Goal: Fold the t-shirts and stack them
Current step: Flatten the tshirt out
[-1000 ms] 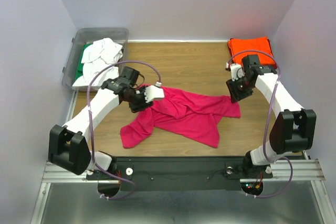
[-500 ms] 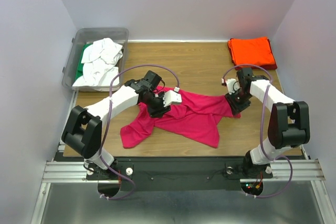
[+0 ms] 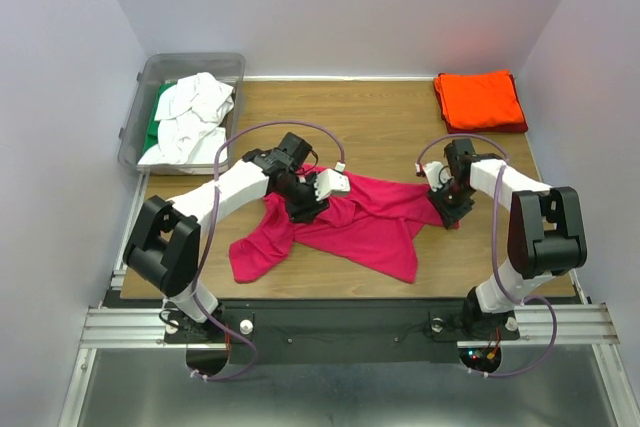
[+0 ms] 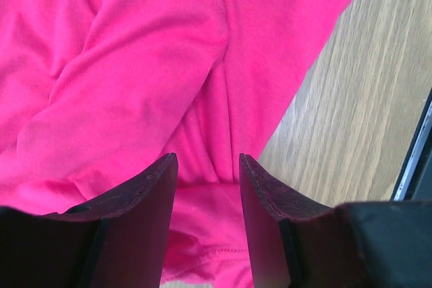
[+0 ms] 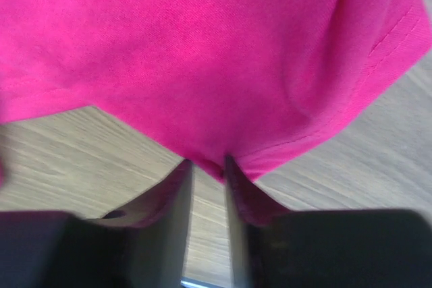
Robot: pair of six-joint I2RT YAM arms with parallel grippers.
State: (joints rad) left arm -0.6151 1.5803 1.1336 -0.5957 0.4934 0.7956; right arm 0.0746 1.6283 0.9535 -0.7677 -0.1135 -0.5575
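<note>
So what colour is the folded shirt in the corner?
The folded shirt is orange-red, clearest in the top external view.

Both arms reach inward, wrists tipped down. Left gripper (image 4: 208, 160) has its jaws apart. Right gripper (image 5: 208, 162) shows only a narrow slit.

Green cloth tee (image 3: 155, 125) at 10 o'clock is mostly buried under white cloth tees (image 3: 192, 105). Right wrist shot's blurry; can't tell if the right gripper (image 5: 208, 163) pinches the magenta-pink cloth tee (image 5: 202, 45).
</note>
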